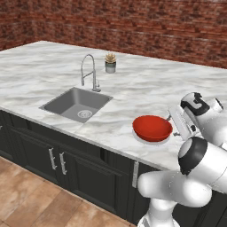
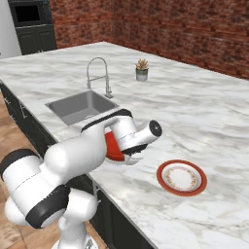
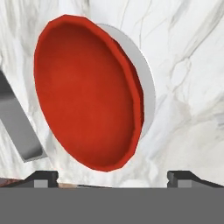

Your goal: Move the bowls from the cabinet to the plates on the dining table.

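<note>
A glossy red bowl (image 1: 152, 127) (image 3: 85, 92) sits upright on a pale white-grey plate (image 1: 150, 142) (image 3: 149, 94) near the front edge of the dining table (image 1: 44, 71), the marble-topped island. My gripper (image 1: 174, 127) (image 3: 113, 178) hovers just to the right of the bowl, open, its fingertips (image 3: 43, 177) wide apart with nothing between them. In the right base view my arm covers most of the bowl (image 2: 113, 147). A red-orange plate (image 2: 181, 178) lies bare on the marble to the right. The cabinet is under the island counter.
A steel sink (image 1: 77, 104) (image 2: 80, 106) with a tall faucet (image 1: 90, 73) is set into the island left of the bowl. A small potted plant (image 1: 110, 63) (image 2: 141, 70) stands behind it. Brick wall runs along the back.
</note>
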Robot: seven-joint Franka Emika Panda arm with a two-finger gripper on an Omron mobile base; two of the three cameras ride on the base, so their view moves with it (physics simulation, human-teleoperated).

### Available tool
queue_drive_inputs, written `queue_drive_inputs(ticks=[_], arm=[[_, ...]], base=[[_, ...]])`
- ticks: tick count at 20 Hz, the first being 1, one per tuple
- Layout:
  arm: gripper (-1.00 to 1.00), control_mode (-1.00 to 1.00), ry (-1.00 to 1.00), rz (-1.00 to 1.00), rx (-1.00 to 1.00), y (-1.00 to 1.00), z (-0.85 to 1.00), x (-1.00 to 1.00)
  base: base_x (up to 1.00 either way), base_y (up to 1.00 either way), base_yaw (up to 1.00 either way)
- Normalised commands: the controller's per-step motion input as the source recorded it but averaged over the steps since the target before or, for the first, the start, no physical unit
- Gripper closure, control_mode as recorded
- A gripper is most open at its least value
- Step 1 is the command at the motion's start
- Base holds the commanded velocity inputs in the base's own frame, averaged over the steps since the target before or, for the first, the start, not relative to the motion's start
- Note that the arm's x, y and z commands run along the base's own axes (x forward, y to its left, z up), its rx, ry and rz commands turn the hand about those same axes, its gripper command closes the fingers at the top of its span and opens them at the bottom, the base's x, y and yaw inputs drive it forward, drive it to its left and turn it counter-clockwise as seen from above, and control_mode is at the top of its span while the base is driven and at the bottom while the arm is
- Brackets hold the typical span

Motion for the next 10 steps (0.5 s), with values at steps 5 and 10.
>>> queue_drive_inputs(ticks=[5, 10], arm=[[-1.0, -1.0, -0.04, 0.0, -0.02, 0.0, 0.29, -0.2], [-1.0, -1.0, -0.05, 0.01, -0.03, 0.02, 0.29, -0.18]], base=[[0.0, 0.0, 0.0], [0.0, 0.0, 0.0]])
